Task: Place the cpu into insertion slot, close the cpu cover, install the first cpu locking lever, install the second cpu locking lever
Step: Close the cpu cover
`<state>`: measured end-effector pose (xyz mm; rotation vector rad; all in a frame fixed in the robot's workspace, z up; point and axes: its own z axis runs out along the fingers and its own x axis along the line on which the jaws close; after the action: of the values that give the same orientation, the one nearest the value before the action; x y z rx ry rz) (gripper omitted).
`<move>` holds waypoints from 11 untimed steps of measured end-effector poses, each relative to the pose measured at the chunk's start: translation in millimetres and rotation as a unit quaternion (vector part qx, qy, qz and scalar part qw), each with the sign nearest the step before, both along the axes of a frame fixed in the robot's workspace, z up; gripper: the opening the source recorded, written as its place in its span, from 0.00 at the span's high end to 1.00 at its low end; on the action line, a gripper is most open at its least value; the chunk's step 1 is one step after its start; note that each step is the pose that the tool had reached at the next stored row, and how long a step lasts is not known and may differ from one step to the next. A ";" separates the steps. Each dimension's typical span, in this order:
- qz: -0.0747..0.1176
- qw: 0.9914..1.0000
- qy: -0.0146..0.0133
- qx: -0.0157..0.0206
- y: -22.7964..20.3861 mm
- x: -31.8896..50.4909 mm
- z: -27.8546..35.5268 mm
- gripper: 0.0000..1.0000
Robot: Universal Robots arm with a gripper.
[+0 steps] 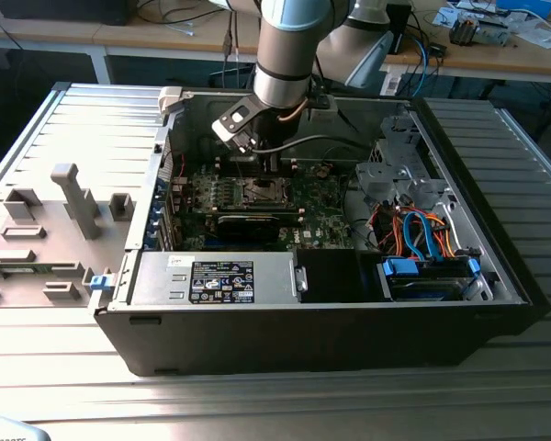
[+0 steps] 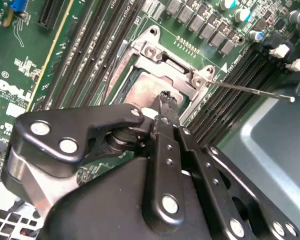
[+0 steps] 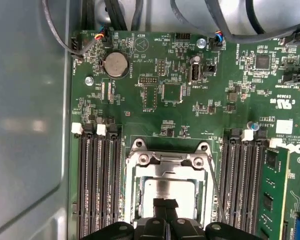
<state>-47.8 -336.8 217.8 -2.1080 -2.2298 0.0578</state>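
Hand (image 3: 165,204): clenched, tips together, nothing visible between them, just over the cpu (image 3: 167,186).
cpu: lying flat, mid-motherboard (image 3: 155,107).
cpu cover (image 3: 167,161): down around the chip, looks closed.
Locking lever (image 2: 255,91): thin wire rod, sticking out clear of the cover, looks unlatched.
Handling: chip likely light, rigid, slick-topped, fragile underneath; grip by opposite edges.

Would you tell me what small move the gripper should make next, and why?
Probably shift the shut fingers sideways to the thin lever, which juts free over the memory slots. The cpu already lies seated and the cpu cover seems down around it.
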 end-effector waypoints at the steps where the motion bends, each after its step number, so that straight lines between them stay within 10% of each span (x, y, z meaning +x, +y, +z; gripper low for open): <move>1: 0.000 1.000 0.000 0.000 0.0 0.0 1.8 0.89; 11: 0.000 1.000 0.000 0.000 0.0 0.1 16.9 0.89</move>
<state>-47.7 -336.8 234.7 -2.1074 -2.2297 0.0568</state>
